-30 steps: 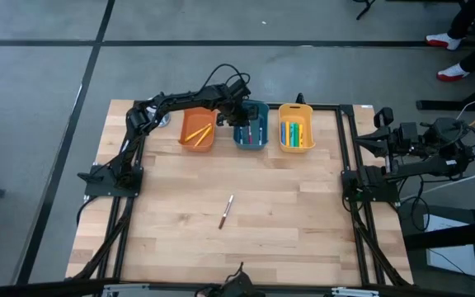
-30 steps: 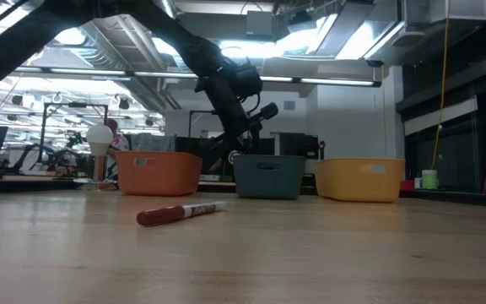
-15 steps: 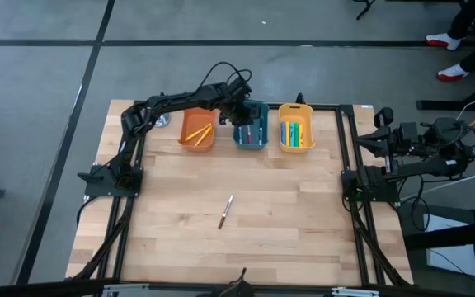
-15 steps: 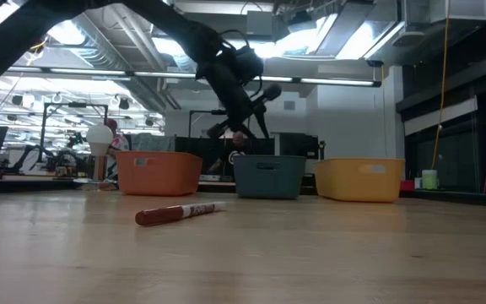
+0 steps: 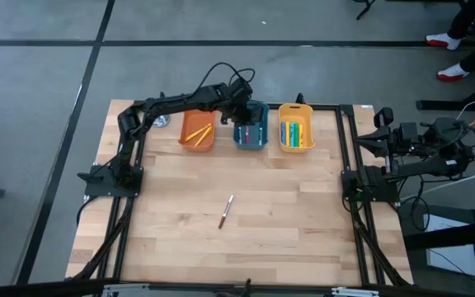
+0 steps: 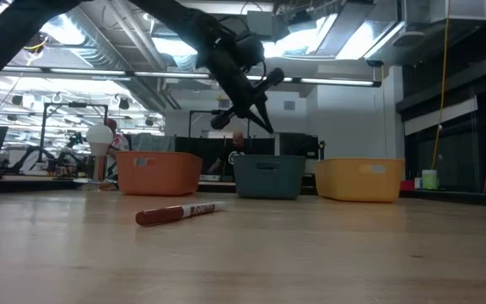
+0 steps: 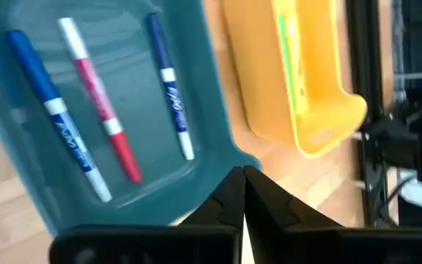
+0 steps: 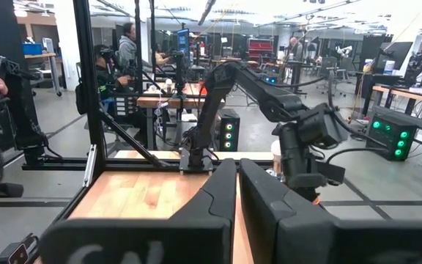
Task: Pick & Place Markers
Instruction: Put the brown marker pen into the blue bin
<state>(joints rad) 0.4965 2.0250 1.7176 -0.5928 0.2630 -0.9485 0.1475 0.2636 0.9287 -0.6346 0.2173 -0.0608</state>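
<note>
While left tool (image 7: 242,174) hovers clenched, seemingly empty | three markers (image 7: 97,110) lie below in teal bin (image 7: 196,88)

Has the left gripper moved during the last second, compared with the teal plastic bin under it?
Yes. In the low view the left gripper has risen, standing higher above the teal plastic bin, and its fingers have shut with nothing between them.
</note>
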